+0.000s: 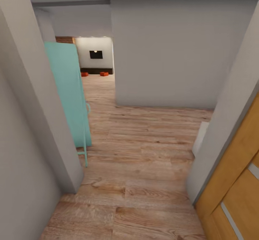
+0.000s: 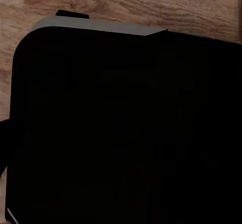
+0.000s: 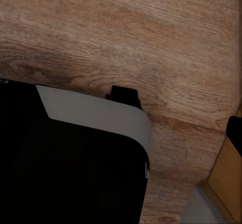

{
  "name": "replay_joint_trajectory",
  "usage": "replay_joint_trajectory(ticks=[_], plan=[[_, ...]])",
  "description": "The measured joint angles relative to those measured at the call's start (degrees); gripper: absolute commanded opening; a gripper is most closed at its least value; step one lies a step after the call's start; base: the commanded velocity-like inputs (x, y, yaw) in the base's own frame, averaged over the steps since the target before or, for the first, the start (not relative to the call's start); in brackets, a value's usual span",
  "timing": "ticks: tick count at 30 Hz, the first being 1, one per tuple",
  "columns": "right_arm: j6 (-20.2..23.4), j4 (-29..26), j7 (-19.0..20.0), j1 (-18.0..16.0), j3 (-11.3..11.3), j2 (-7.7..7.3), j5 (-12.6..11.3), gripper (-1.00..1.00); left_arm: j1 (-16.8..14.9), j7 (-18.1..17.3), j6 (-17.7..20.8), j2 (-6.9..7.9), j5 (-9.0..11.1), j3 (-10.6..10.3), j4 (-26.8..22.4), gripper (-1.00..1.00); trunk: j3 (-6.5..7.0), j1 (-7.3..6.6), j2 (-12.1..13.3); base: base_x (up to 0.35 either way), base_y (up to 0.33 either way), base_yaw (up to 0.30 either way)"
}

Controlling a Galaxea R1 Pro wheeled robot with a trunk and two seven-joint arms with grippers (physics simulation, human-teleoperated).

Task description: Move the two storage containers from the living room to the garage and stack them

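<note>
Wood-plank floor [image 1: 144, 160] ran from the camera down a hallway between grey walls [image 1: 172, 52], with an orange-brown door [image 1: 233, 182] at the right edge and a teal panel [image 1: 68, 92] leaning at the left. Far ahead, through the opening, two containers [image 1: 104, 74] sat on the floor in front of a dark bench [image 1: 96, 70], well apart from each other, under a black TV [image 1: 96, 54]. Both wrist views showed a black body [image 2: 126, 133] over planks; whether either claw was open or holding anything could not be told.

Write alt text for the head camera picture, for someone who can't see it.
A wood-plank hallway leads to a far room where two orange-red containers sit by a low dark bench. A teal panel stands left, a wooden door right.
</note>
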Motion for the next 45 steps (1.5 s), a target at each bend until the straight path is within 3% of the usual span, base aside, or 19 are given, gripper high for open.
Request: replay_joint_trajectory(ticks=[45], plan=[[0.21,-0.02,0.00,0.00,-0.02,0.00,-0.35,1.00,0.00,0.00,0.00,0.01,-0.09,0.00,0.00,1.00,0.00,0.00,0.00,0.336,0.000,-0.021]])
